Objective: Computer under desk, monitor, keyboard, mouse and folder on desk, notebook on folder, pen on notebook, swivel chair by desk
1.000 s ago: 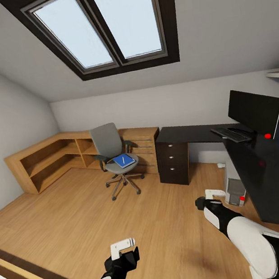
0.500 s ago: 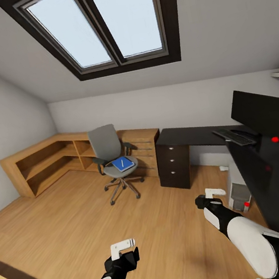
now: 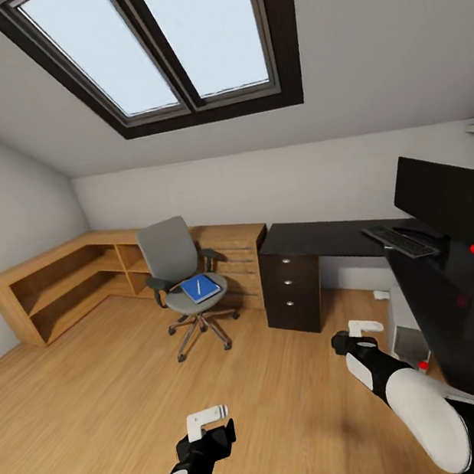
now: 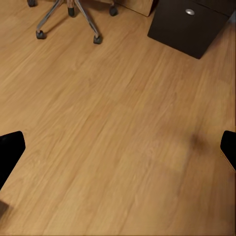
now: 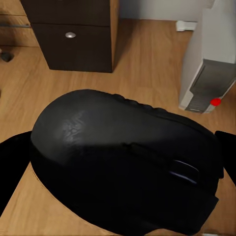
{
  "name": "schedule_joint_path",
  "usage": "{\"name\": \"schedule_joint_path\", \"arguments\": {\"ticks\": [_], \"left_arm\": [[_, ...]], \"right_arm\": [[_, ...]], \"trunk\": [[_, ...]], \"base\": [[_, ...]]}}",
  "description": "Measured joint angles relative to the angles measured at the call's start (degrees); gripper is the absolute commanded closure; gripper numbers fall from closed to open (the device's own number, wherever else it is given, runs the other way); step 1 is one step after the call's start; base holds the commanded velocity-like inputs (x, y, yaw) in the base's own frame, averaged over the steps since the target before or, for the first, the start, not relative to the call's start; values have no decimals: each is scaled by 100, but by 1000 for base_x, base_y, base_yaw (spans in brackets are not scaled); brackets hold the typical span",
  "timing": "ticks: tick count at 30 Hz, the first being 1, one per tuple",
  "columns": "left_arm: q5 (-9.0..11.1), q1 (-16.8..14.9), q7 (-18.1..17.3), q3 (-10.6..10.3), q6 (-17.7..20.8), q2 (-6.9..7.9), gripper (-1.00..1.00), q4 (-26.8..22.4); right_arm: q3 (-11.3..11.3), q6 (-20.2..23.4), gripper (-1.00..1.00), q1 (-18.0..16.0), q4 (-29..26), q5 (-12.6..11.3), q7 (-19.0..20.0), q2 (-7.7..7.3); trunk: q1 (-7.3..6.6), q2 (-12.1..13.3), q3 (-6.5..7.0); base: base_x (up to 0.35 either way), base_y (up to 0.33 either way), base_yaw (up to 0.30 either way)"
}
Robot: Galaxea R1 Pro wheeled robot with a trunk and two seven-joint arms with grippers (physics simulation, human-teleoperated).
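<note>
Nearest, the right gripper has its jaws closed around the mouse, whose black shell sits snug between the two fingers in the right wrist view. The left gripper hangs low over the wood floor with its jaws spread wide and nothing between them.

Just beyond the right arm, the computer stands on the floor under the desk, its red light facing out. The keyboard lies on the desk just in front of the monitor, near the inner corner where the two wings of the desktop meet. The drawer unit holds up the far wing's left end.

Further off, the chair stands on open floor beside the wooden cabinets, well apart from the desk, with the folder flat on its seat and a thin pale pen on top of that.

The step in hand looks to be carrying the mouse to the desk. To do it well, I would raise the right arm clear of the desk's near edge before reaching in, keep the grip steady, and set the mouse down on bare desktop just beside the keyboard's end, leaving room next to it for the folder.
</note>
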Motion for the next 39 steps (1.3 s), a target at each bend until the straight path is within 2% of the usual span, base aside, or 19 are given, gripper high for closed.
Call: {"name": "schedule_joint_path", "arguments": {"ticks": [8,22,24,26,28,33,34,35,38,39], "left_arm": [[0,1,-7,1,1,0,-100,-2],[10,0,-8,-5,5,-6,-100,8],[10,0,-2,-8,7,-9,-100,15],[12,0,3,-11,8,-15,-100,23],[12,0,4,-11,10,-16,-100,24],[12,0,4,-12,11,-16,-100,25],[11,0,3,-10,10,-16,-100,24],[12,0,1,-11,9,-16,-100,25],[12,0,4,-12,8,-21,-100,24],[13,0,4,-12,8,-22,-100,25]], "right_arm": [[1,-23,100,2,-9,5,-10,4],[6,-159,100,1,-39,-4,-17,24],[5,-140,100,-1,-54,-8,-17,23],[-15,204,100,-4,-207,-23,-10,21],[-22,848,100,7,-621,-47,5,16],[-23,1738,100,260,-1649,-197,4,20],[-27,2232,100,661,-2565,-346,-2,68],[-28,2366,100,851,-2986,-406,0,118],[-11,2770,100,1842,-4834,-536,8,420],[11,2799,100,1996,-5055,-551,10,460]], "trunk": [[0,0,68],[-1,0,127],[-1,0,127],[-1,0,127],[-1,0,127],[-1,0,127],[-1,0,126],[-1,0,127],[-1,0,126],[-1,0,127]], "base": [[236,-147,49],[313,35,101],[330,10,2],[330,2,0],[330,1,0],[330,0,0],[330,0,0],[330,0,0],[330,0,0],[330,0,0]]}}
